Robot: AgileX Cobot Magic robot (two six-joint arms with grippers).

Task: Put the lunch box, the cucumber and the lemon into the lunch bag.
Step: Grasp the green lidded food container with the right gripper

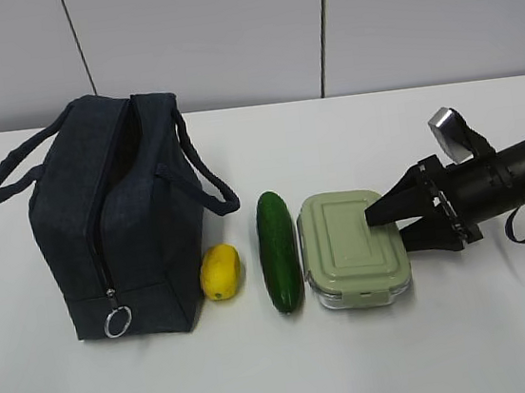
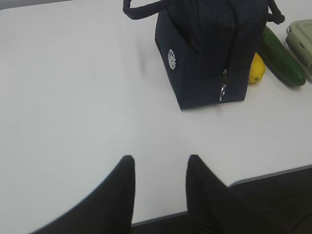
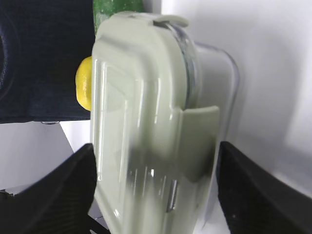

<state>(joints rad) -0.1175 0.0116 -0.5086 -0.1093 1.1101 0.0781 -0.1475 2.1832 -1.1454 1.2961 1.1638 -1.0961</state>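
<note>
The navy lunch bag stands at the left with its top zipper open. The yellow lemon lies against its right side, and the dark green cucumber lies beside the lemon. Right of that, the lunch box with its sage-green lid rests on the table. My right gripper is open and straddles the box's right end. In the right wrist view the lunch box fills the space between the jaws of the right gripper, one finger by the lid and one by the clear base. My left gripper is open and holds nothing.
The table's front edge runs just under the left fingers. The bag's silver ring pull hangs low at its front end, and its two loop handles droop to either side. A panelled wall closes the back of the white table.
</note>
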